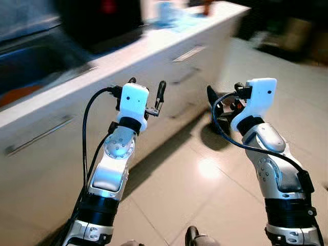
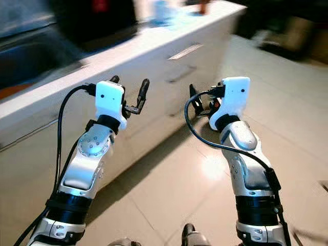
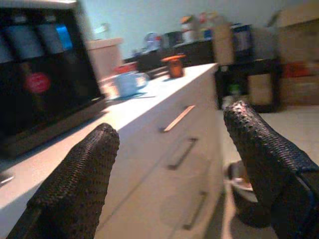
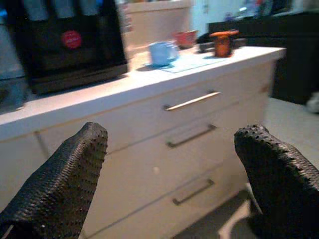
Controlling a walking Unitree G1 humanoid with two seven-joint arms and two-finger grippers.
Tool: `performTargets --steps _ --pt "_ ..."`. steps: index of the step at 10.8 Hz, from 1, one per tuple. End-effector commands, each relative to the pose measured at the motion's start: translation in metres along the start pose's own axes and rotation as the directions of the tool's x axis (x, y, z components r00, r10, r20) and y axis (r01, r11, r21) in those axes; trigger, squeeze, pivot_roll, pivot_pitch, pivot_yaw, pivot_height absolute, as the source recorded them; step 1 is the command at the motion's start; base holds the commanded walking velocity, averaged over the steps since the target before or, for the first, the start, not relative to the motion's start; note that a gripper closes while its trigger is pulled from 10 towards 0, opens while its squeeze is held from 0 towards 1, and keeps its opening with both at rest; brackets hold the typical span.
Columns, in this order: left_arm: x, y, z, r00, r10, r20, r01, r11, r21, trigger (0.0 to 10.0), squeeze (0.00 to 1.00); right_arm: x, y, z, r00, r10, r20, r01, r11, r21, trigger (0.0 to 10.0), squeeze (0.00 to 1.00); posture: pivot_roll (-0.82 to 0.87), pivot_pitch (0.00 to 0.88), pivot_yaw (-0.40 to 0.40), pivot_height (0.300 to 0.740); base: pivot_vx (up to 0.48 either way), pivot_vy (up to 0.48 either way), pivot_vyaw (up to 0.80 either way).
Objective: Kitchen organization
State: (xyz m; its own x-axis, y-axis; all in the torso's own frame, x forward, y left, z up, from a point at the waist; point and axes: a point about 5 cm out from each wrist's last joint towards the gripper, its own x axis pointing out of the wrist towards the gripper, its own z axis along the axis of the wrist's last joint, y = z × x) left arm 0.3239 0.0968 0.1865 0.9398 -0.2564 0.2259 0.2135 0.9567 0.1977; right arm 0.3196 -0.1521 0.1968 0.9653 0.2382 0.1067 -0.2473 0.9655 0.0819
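With both the left gripper (image 3: 169, 164) and right gripper (image 4: 169, 164) raised, fingers apart and empty, beside the worktop (image 4: 149, 82), an approach is judged underway; a target must next be chosen.

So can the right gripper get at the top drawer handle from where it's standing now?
Probably yes. The right gripper has its fingers spread wide, pointed at the drawer fronts, and nothing stands between it and the top drawer handle. It hangs short of the cabinet though, so the arm must extend or the robot step closer.
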Motion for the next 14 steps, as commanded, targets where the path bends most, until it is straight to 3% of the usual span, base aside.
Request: performTargets --steps 1,3,10,11,12,14 --pt "-0.001 -0.003 -0.008 0.999 -0.026 -0.044 0.026 1.000 -0.009 10.0 0.00 0.001 0.000 0.003 1.000 0.001 0.010 -0.001 1.000 -0.002 10.0 0.00 -0.01 0.072 0.054 0.740 0.000 0.000 -0.80" --pt "-0.003 -0.009 -0.015 0.995 -0.071 -0.068 0.070 0.997 -0.017 10.0 0.00 0.002 0.001 0.002 1.000 0.002 0.006 -0.002 1.000 0.000 10.0 0.00 -0.01 0.074 0.052 0.740 0.000 0.000 -0.80" --pt "-0.002 -0.003 -0.029 0.991 -0.062 -0.123 0.056 0.997 -0.050 10.0 0.00 0.001 0.002 -0.002 1.000 -0.014 0.000 0.014 1.000 0.007 10.0 0.00 -0.01 0.074 0.064 0.740 0.000 0.000 -0.80" --pt "-0.002 -0.001 -0.033 0.989 -0.063 -0.135 0.057 0.997 -0.044 10.0 0.00 0.000 0.002 -0.005 1.000 -0.013 -0.004 0.013 1.000 0.004 10.0 0.00 -0.01 0.073 0.065 0.740 0.000 0.000 0.00" --pt "-0.003 0.000 -0.039 0.986 -0.067 -0.150 0.062 0.997 -0.037 10.0 0.00 -0.001 0.003 -0.009 1.000 -0.012 -0.010 0.012 1.000 0.005 10.0 0.00 -0.01 0.071 0.066 0.740 0.000 0.000 0.00" --pt "-0.011 0.003 -0.070 0.960 -0.060 -0.273 0.056 0.998 -0.025 10.0 0.00 -0.008 0.008 -0.043 0.996 -0.027 -0.089 0.029 0.999 0.017 10.0 0.00 -0.01 0.067 0.073 0.740 0.278 0.000 0.00"
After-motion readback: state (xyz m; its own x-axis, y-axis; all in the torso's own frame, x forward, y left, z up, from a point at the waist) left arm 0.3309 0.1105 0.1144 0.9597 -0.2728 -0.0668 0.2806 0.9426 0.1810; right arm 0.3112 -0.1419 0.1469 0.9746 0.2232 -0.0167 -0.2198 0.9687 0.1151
